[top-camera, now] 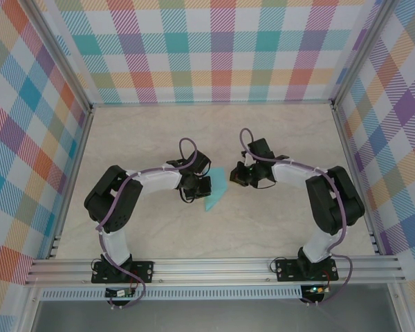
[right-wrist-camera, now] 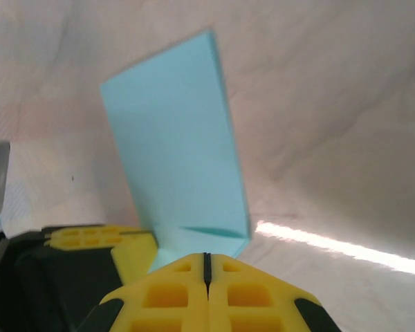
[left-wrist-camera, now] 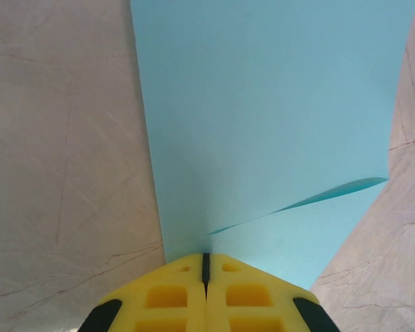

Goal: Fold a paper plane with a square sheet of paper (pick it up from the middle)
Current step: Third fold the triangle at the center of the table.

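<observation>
Near the table (top-camera: 277,138) middle we saw the left hand fully closed on the square sheet of paper (top-camera: 215,192) and the right hand shut beside it; we feared uneven pulling might tear it.

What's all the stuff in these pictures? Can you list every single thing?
paper: one, turquoise, folded, middle of the table between the two hands
table: one, pale beige, under everything
walls: three, colourful checks, at the back and both sides
rail: one, silver metal, along the near edge
arms: two, black and white, bolted to the rail
left hand: one, yellow and black, shut on the paper
right hand: one, yellow and black, shut beside the paper
</observation>
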